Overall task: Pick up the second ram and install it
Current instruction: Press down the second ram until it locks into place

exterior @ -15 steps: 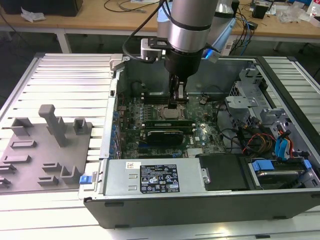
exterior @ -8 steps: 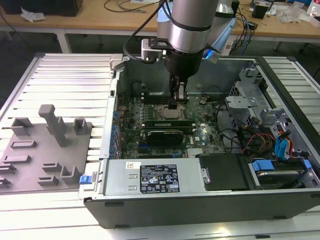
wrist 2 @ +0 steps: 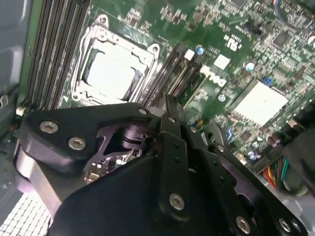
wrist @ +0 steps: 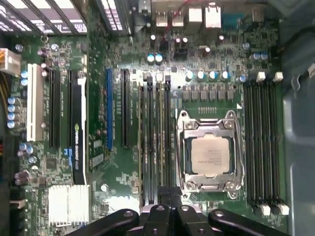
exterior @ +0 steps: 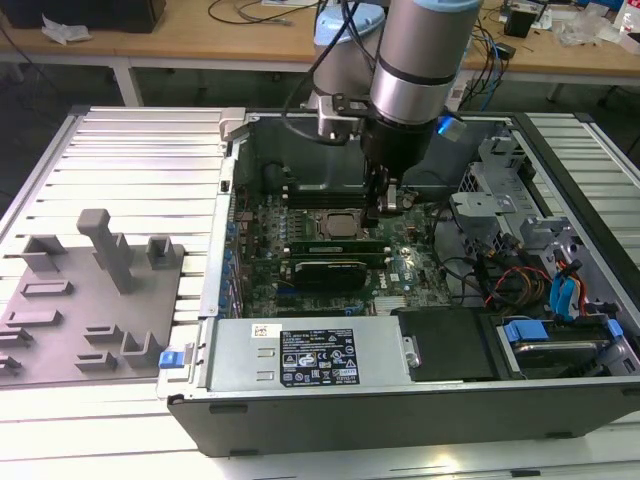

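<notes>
- I see a ribbed grey table (exterior: 130,150) bearing the open computer case (exterior: 400,400).
- My gripper (exterior: 380,205) hangs over the glossy green motherboard (wrist: 123,182); its fingers are shut on nothing.
- The second ram (exterior: 335,246), a thin dark-green stick, lies just beside the square silver CPU socket (wrist: 210,153).

My arm (exterior: 415,60) is a fat round tube, shiny silver-grey, with a darker grey band near the top. A little blue light glows on its side. Black cables (exterior: 335,45) loop down next to it. A small silver box (exterior: 335,115) with a dark front sits on my wrist. Below that I turn black and get thin.

My claw (wrist 2: 170,105) is all black. In the second wrist view it has flat black bars, like bones, joined by round silver screws (wrist 2: 176,200). Two more screws sit on a wide black plate. In the first wrist view, four rounded black links (wrist: 170,216) show, each with a small round pin.
</notes>
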Tool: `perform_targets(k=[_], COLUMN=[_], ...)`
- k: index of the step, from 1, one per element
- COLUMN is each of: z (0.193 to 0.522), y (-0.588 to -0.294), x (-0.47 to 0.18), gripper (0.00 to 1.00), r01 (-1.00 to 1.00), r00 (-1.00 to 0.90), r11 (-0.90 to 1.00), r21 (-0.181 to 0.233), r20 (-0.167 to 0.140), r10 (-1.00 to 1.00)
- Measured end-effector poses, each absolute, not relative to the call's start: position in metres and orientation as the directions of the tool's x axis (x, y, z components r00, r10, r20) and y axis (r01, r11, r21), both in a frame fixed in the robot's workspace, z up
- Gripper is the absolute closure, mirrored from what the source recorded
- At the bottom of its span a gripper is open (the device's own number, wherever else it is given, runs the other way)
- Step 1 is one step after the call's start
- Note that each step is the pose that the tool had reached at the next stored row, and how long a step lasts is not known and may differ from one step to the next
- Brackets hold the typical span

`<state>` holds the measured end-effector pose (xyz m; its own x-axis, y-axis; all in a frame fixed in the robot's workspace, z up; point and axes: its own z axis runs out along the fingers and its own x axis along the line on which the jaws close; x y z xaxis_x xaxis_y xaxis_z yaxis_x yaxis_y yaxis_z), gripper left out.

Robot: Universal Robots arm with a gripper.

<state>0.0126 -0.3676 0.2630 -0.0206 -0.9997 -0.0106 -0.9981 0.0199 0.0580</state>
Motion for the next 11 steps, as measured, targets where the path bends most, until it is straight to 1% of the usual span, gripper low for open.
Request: perform_targets(k=[1,2,7,9,11], z=[0.262,0.261,0.238,0.235,0.232], y=[-0.368,-0.369,-0.373,-0.375,-0.377], x=[0.015,0.017,0.026,0.026,0.026], gripper=[0.89,0.89,0.89,0.89,0.89], r01=[-0.998,-0.998,-0.998,-0.998,-0.998], r00=[-0.021,-0.02,-0.021,-0.021,-0.021], r11=[0.019,0.016,0.016,0.017,0.017], r21=[0.059,0.06,0.061,0.061,0.061], r20=[-0.026,-0.071,-0.071,-0.059,-0.059], r10=[-0.999,-0.997,-0.997,-0.998,-0.998])
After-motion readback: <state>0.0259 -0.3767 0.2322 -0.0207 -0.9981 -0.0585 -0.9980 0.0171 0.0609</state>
